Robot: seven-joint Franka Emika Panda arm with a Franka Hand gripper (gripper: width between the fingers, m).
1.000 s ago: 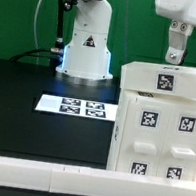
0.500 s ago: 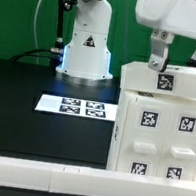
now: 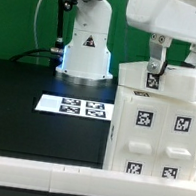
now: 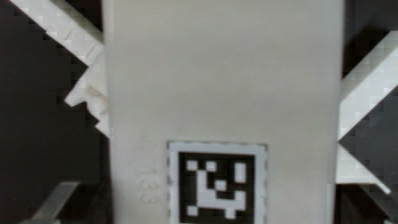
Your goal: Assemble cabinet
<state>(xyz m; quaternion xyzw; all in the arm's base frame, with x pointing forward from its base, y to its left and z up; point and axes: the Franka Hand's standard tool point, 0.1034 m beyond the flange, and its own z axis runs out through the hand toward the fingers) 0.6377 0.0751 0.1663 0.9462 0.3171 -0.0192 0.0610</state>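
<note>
White top panel [image 3: 174, 81] is resting tilted on the cabinet [image 3: 159, 135], not yet held by the closing gripper [image 3: 153, 71]; jamming or slipping is risked if lowered askew.

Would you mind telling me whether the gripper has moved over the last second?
Yes. In the exterior view the gripper has shifted toward that view's left and come lower, closer to the robot base, reaching the cabinet's top part.

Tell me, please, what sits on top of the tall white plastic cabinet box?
A white tagged top panel lies there, slightly tilted, with the claw at it. The claw leaves the seam beneath in view.
</note>
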